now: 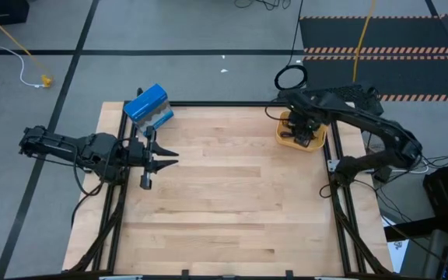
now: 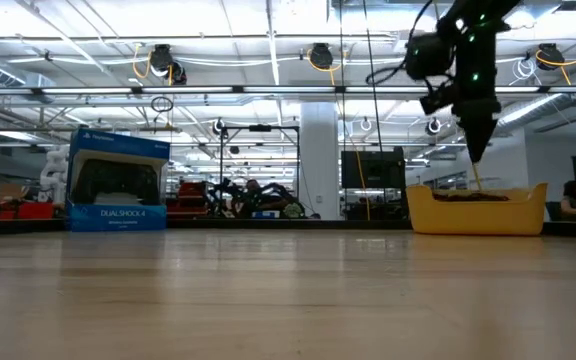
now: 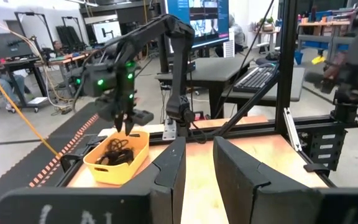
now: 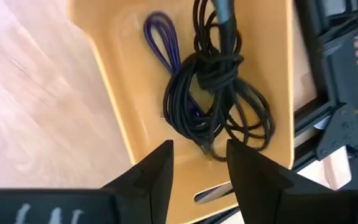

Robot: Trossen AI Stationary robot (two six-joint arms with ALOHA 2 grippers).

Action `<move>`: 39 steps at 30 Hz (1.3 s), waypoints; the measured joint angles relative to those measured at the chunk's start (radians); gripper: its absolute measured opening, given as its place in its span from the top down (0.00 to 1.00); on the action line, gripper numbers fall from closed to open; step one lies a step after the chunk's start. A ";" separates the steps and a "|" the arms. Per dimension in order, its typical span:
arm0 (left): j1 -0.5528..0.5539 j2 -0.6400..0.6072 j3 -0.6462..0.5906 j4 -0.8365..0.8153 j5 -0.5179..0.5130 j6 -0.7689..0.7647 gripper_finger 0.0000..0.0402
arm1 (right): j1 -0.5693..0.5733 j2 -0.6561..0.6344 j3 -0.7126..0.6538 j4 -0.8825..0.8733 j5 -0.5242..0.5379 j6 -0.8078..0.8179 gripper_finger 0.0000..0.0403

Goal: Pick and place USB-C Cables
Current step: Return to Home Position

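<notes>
Yellow bin (image 4: pixel 118 93), tangled thin cables (image 4: pixel 211 78) inside; right pincer (image 4: pixel 199 147) apart above; left pincer (image 1: pixel 171 158) apart.

Overhead straight down, low camera level — sharing the bin (image 2: pixel 473 218).

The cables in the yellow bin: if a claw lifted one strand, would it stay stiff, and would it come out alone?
Probably floppy: the cables lie in loose, sagging loops. Likely not alone, since the black strands are knotted together and cross the purple cable. They look light; the yellow bin might shift if they snag.
</notes>
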 joint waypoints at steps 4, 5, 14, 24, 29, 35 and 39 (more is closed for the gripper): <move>0.000 0.000 0.000 0.002 0.000 0.000 0.79 | 0.062 -0.095 0.000 -0.012 0.001 0.068 0.65; 0.000 0.000 0.000 0.002 0.000 0.000 0.79 | 0.079 -0.117 0.000 -0.013 0.000 0.079 0.65; 0.000 0.000 0.000 0.003 0.000 0.014 0.79 | 0.240 -0.316 0.000 0.003 -0.107 0.237 0.65; 0.000 0.000 0.000 -0.007 0.000 -0.006 0.79 | 0.434 -0.498 -0.156 0.242 -0.107 0.331 0.80; 0.000 0.000 0.000 -0.017 0.000 -0.004 0.79 | 0.493 -0.545 -0.263 0.357 -0.108 0.325 0.91; 0.000 0.000 0.000 -0.019 0.000 -0.043 0.79 | 0.558 -0.575 -0.349 0.526 -0.194 0.259 0.99; 0.000 0.000 0.000 -0.028 0.000 -0.062 0.79 | 0.591 -0.596 -0.364 0.618 -0.226 0.182 0.99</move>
